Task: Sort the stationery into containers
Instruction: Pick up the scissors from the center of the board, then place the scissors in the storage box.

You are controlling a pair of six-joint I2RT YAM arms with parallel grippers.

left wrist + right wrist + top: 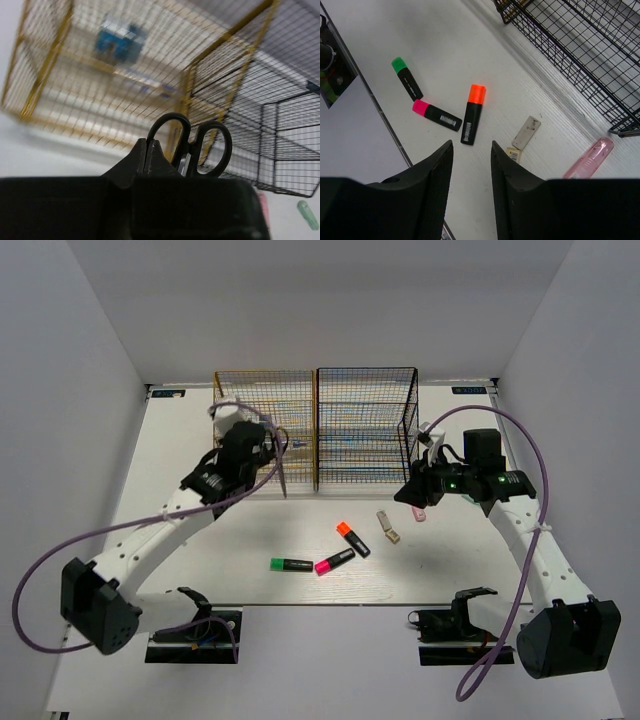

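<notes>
My left gripper [272, 445] is shut on the black-handled scissors [285, 475], which hang blade-down in front of the golden-yellow rack [262, 400]. In the left wrist view the jaws [148, 145] are closed, with the scissors' handles [192, 145] just beside them. A blue tub [117, 42] sits inside the yellow rack [45, 75]. My right gripper [412, 497] is open and empty beside the black rack [366, 400]. Below it [472, 150] lie the green [406, 78], pink [436, 114] and orange [473, 114] highlighters, a beige piece [526, 132] and a pink piece [590, 158].
The two racks stand side by side at the back of the white table [200, 570]. The highlighters [335, 561] and the beige piece [388, 526] lie mid-table between the arms. The pink piece [419, 514] lies by the black rack's front corner [620, 131].
</notes>
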